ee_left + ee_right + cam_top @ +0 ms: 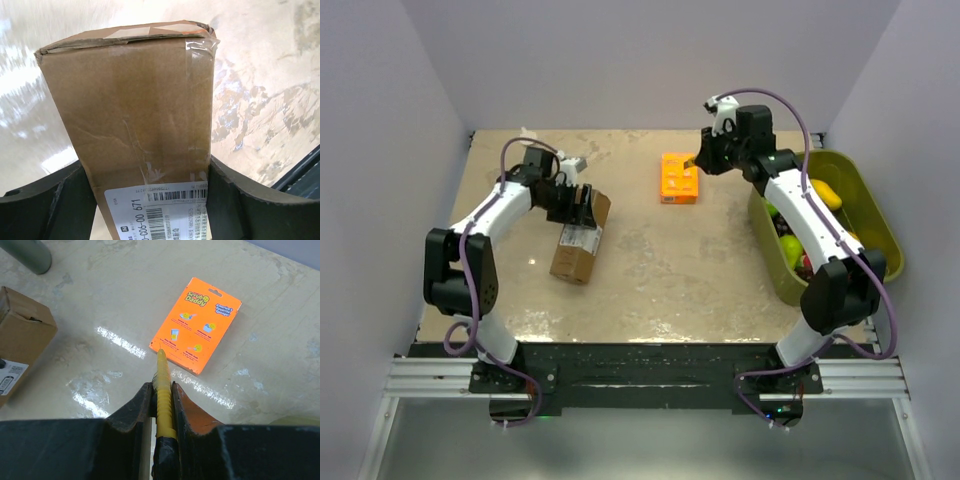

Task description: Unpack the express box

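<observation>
1. Left side of the tabletop (660, 270): my left jaws stand wide, clamped on the sides of the express box (578, 245); its end tape looks unbroken.
2. Far centre: orange packet (679, 178), lying flat.
3. Right jaws pinch a thin yellow tool (162, 375). Risk: pressed on tape, it may pivot, or the box may twist free.

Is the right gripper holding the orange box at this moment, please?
No, the right gripper is shut on a thin yellow tool, while the orange box lies flat on the table ahead of it.
</observation>
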### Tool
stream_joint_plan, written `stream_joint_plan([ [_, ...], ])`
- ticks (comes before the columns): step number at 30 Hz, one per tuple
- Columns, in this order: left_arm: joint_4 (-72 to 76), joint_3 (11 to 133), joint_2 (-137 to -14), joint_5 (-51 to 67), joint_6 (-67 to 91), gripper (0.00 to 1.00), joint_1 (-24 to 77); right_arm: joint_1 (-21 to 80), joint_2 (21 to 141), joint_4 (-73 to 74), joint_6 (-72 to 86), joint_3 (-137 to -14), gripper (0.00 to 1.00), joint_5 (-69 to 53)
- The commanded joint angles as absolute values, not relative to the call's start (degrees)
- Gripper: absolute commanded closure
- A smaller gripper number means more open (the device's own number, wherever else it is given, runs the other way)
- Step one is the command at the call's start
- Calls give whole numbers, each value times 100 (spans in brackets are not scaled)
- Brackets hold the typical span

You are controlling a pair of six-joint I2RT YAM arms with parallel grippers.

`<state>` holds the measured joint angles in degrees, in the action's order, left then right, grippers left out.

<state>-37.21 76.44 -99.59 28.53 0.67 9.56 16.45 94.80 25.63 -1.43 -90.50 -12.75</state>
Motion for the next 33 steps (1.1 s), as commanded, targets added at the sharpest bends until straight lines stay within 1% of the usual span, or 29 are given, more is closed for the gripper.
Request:
stream_joint_plan([
  [1,-3446,7287,-9764,2715,1702,40,993,1652,9229,2347,-44,-8974,100,-1345],
  [2,-3367,7312,-9808,2785,1749,36,993,1652,9229,2355,-44,-8956,100,-1371],
  [3,-3340,7356,-9852,2804,1845,30,993,1652,9237,2355,-44,-8947,100,-1397],
  [5,-3279,7584,-9931,2926,2030,26,967,1652,9246,2347,-44,-8930,100,-1450],
  [6,-3235,7655,-9914,3031,2022,1,967,1652,9237,2355,113,-8904,100,-1459],
  [9,-2971,7813,-9826,3224,2057,0,932,1713,9202,2355,123,-8799,100,-1529],
  [16,-3304,7849,-9598,3279,1391,0,704,1934,9167,2312,246,-8394,100,-1819],
  [18,-3401,7605,-9344,3034,1222,4,537,2030,9219,2329,351,-8385,100,-1959],
  [19,-3471,7481,-9256,2954,1152,7,266,2082,9246,2303,378,-8367,100,-2030],
  [20,-3489,7332,-9098,2857,1186,15,90,2153,9324,2277,387,-8350,100,-2030],
  [21,-3507,7060,-9044,2691,1178,19,1,2319,9369,2242,430,-8324,100,-2022],
  [22,-3620,6962,-8974,2542,978,23,-357,2425,9421,2172,439,-8323,100,-1969],
  [23,-3691,6883,-8965,2288,793,33,-413,2539,9526,2136,466,-8323,100,-1917],
  [24,-3761,6751,-8939,2276,478,38,-439,2740,9588,2092,544,-8367,100,-1881],
  [25,-3884,6680,-8895,2302,362,44,-474,2847,9641,2066,588,-8402,100,-1811],
  [26,-3911,6601,-8860,2546,230,55,-466,2943,9781,2065,624,-8455,100,-1567],
  [27,-3920,6409,-8825,2653,28,60,-448,3101,9852,2083,702,-8568,100,-1443],
  [28,-3850,6294,-8720,2733,26,63,-422,3137,9905,2057,764,-8604,100,-1337],
  [29,-3789,6162,-8667,3029,-122,69,-413,3172,10071,2048,930,-8683,100,-1171],
  [31,-3692,5863,-8622,3374,-263,73,-317,3173,10230,2057,1142,-8789,100,-1020],
  [33,-3709,5740,-8648,3358,-395,72,-150,3173,10405,2031,1335,-8947,100,-949],
])
